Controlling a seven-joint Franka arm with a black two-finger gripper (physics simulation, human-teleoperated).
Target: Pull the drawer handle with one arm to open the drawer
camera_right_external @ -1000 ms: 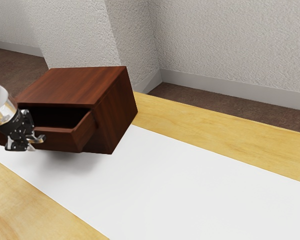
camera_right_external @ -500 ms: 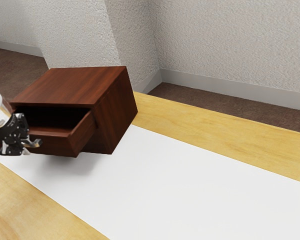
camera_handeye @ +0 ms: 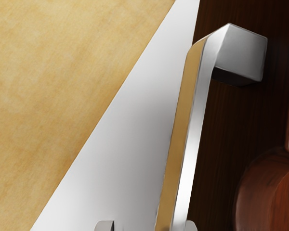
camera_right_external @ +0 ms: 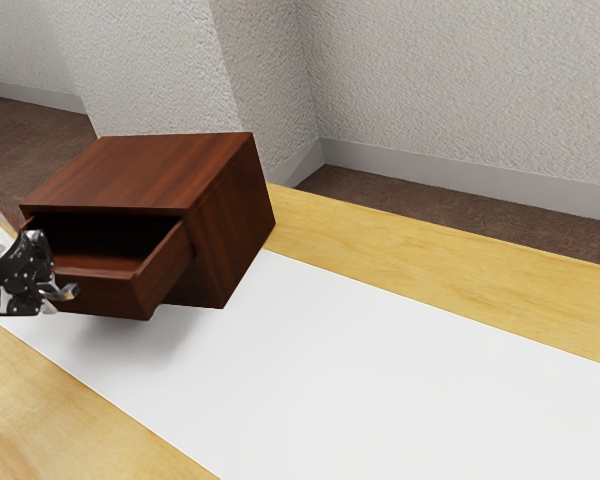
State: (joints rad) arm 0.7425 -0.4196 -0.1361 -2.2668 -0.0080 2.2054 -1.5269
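A dark wooden cabinet [camera_right_external: 170, 175] stands at the exterior view's left on the table. Its single drawer [camera_right_external: 105, 296] is pulled partway out, leaving a dark gap above it. My black gripper [camera_right_external: 32, 288] is at the drawer's front, open around the silver bar handle [camera_right_external: 66, 291]. In the wrist view the handle [camera_handeye: 192, 130] runs lengthwise right under my hand, in front of the dark drawer front [camera_handeye: 231, 144]. Two fingertips [camera_handeye: 104, 225] show on either side of it.
The cabinet stands on a white mat [camera_right_external: 360, 370] that runs across the light wooden table [camera_right_external: 460, 270]. Bare wood lies on the near side of the mat [camera_right_external: 40, 420]. A textured wall and pillar [camera_right_external: 230, 70] rise behind. A rounded brown shape [camera_handeye: 267, 192] sits beside the handle.
My gripper has moved toward the exterior view's lower left with the handle in it. The drawer has slid further out of the cabinet.
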